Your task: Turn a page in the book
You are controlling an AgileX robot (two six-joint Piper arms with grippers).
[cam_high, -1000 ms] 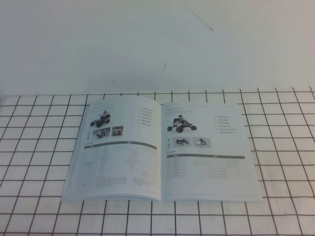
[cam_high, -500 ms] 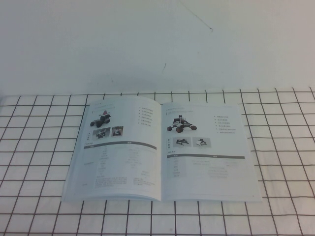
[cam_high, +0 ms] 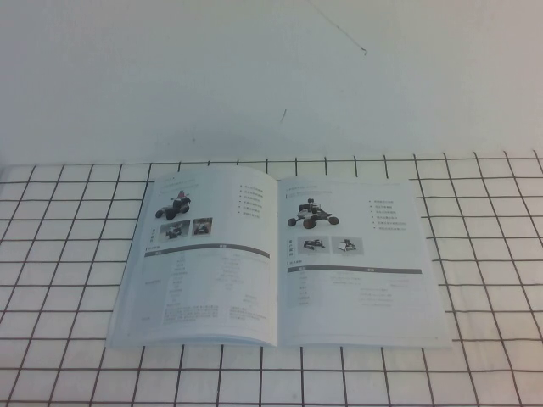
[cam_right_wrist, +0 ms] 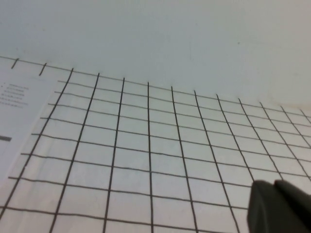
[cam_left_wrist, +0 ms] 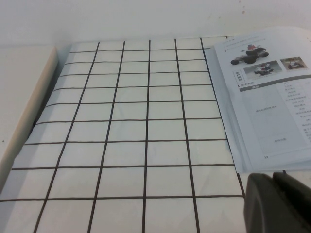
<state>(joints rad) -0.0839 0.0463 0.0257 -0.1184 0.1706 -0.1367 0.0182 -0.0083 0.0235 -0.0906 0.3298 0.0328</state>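
Note:
The book point(cam_high: 276, 259) lies open and flat on the gridded cloth in the middle of the high view. Its right-hand page point(cam_high: 356, 263) shows a small wheeled buggy above a dark header bar and tables. The left-hand page point(cam_high: 204, 254) shows another wheeled vehicle. Neither gripper shows in the high view. My left gripper point(cam_left_wrist: 272, 177) is shut and empty, hovering just off the book's near left corner point(cam_left_wrist: 272, 97). My right gripper point(cam_right_wrist: 273, 185) is shut and empty over bare cloth, well to the right of the book's right edge point(cam_right_wrist: 14, 111).
A white cloth with a black grid point(cam_high: 492, 254) covers the table. A plain white wall point(cam_high: 254, 76) stands behind it. In the left wrist view the cloth's edge point(cam_left_wrist: 46, 92) borders a bare beige surface.

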